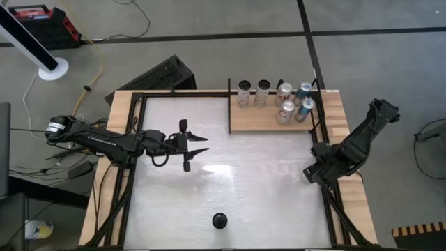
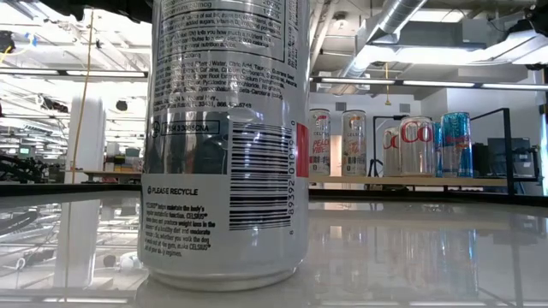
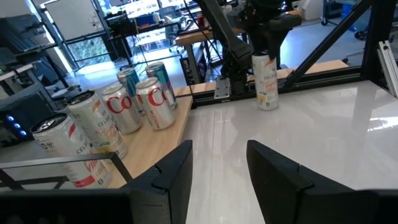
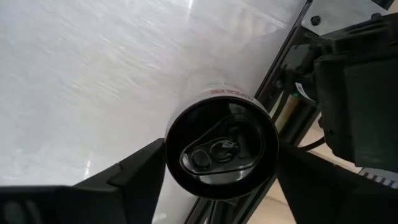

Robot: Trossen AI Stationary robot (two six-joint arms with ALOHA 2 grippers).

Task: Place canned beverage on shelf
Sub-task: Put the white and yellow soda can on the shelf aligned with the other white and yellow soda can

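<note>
My right gripper (image 1: 315,169) stands at the table's right edge, closing on a white can (image 4: 221,155). That can also shows upright in the left wrist view (image 3: 267,81). My left gripper (image 1: 202,143) is open and empty over the left middle of the white tabletop, pointing toward the right edge; its fingers show in its wrist view (image 3: 221,168). The shelf (image 1: 334,118), a light-wood plank with black rods, lies at the far right and bears several upright cans (image 1: 279,97). Another can (image 1: 220,221) stands alone near the front edge, and it fills the low view (image 2: 227,145). My right gripper is closing on the white can with its two fingers, one on each side of the can's upper wall (image 4: 171,134), just below the rim. The fingers come from above, pointing down. The can stands upright with its bottom (image 3: 268,106) on the tabletop.
Black frame rails (image 1: 324,202) run along the table's right edge close to the white can. A black rod (image 1: 229,104) edges the shelf's left end. The white tabletop (image 1: 265,174) lies between the two grippers.
</note>
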